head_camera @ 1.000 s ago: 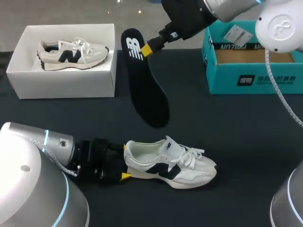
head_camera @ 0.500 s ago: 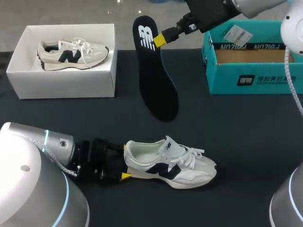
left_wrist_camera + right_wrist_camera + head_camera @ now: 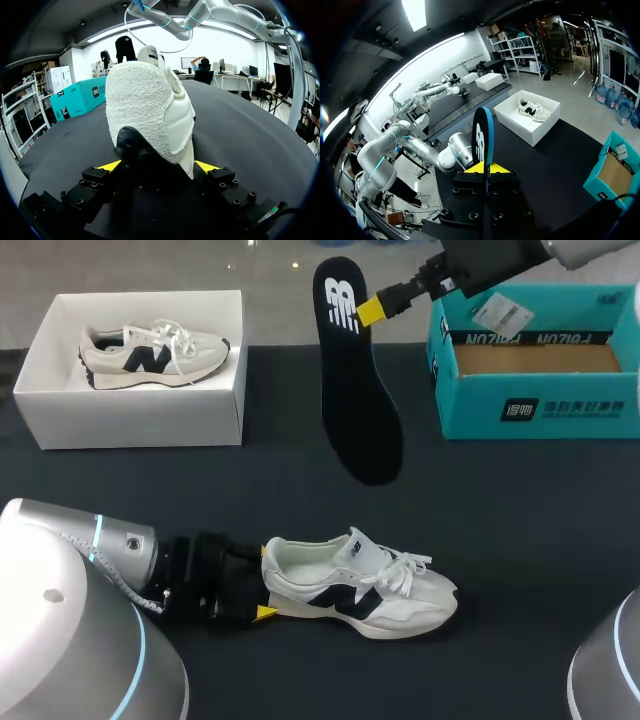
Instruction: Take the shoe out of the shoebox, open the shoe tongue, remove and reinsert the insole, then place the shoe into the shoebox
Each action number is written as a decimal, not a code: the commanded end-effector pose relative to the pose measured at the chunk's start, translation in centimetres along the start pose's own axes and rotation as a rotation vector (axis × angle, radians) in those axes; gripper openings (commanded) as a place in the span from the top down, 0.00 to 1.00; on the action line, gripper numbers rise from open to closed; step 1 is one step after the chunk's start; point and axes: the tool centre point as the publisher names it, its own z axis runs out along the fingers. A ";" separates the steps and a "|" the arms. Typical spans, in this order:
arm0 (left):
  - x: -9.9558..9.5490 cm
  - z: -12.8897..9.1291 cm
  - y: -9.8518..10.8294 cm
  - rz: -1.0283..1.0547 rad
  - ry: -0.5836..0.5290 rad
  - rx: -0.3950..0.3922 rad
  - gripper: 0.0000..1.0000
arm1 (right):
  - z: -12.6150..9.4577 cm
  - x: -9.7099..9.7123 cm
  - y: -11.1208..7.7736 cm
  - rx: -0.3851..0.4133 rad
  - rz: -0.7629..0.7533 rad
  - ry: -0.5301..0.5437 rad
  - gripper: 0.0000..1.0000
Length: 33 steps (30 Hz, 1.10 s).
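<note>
Shifted rightward and higher, right hand (image 3: 372, 310) clamped on hanging insole (image 3: 358, 410), left hand (image 3: 159, 167) gripping shoe (image 3: 370, 590) heel

You're in a robotics lab, going by the setup: a black-draped table (image 3: 500, 500) with your left arm (image 3: 60, 590) and right arm (image 3: 490, 260) reaching over it, a white shoebox (image 3: 130, 415) at its far left corner and a teal shoebox (image 3: 530, 410) at its far right edge.

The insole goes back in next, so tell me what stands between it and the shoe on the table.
Nothing visible: the insole hangs from the right hand, and the shoe has its opening uncovered.
</note>
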 end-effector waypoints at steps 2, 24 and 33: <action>0.1 0.2 0.1 0.000 0.000 -0.004 1.00 | -0.6 -0.2 0.5 0.020 0.001 -0.024 1.00; 0.0 -0.6 0.1 0.029 -0.008 -0.019 0.00 | -0.6 -0.2 0.5 0.020 0.001 -0.024 1.00; -0.2 -2.0 1.0 0.008 -0.032 -0.049 0.00 | -0.6 -0.2 0.5 0.020 0.001 -0.024 1.00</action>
